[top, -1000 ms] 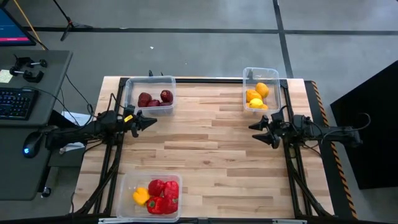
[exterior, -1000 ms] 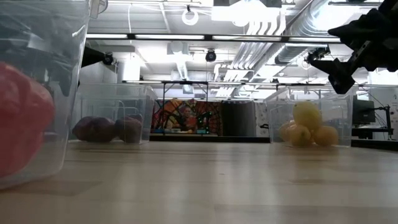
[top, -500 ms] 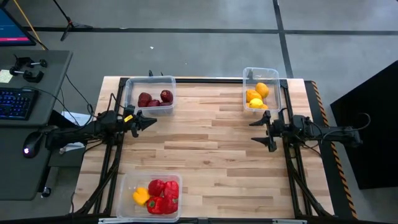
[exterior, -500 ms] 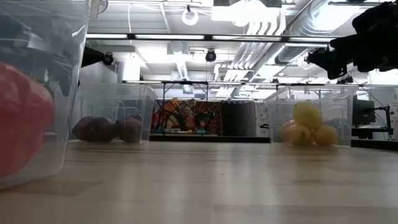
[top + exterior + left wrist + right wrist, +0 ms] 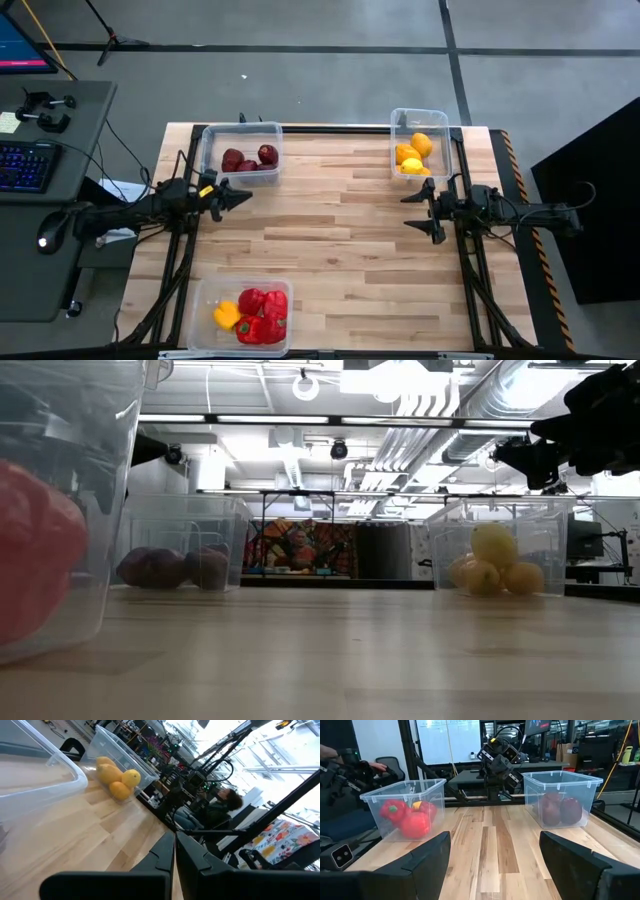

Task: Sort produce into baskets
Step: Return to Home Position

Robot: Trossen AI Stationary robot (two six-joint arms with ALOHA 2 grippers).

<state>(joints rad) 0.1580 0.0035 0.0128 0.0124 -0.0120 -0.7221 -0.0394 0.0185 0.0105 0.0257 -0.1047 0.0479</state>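
Note:
Three clear baskets stand on the wooden table. The far-left one (image 5: 209, 150) holds dark maroon fruits (image 5: 248, 158). Yellow-orange lemons (image 5: 413, 153) fill the far-right one (image 5: 396, 128). In the near-left one (image 5: 201, 300) lie red peppers (image 5: 264, 314) and a yellow one (image 5: 227, 316). My left gripper (image 5: 246, 197) hangs shut and level above the table's left side, beside the maroon basket. My right gripper (image 5: 407, 210) hangs open and level above the right side, just near of the lemon basket, with nothing between its fingers (image 5: 432, 857).
The middle of the tabletop (image 5: 330, 230) is bare wood. A desk with a keyboard (image 5: 25, 165) stands left of the table. People sit in the room beyond the table (image 5: 222, 805); a hand (image 5: 376, 767) shows past the pepper basket (image 5: 405, 810).
My right gripper has rolled about its own pointing line, so its two fingers now lie side by side, level over the table. It has stayed in place and stayed open. Neither the baskets nor the produce have moved.

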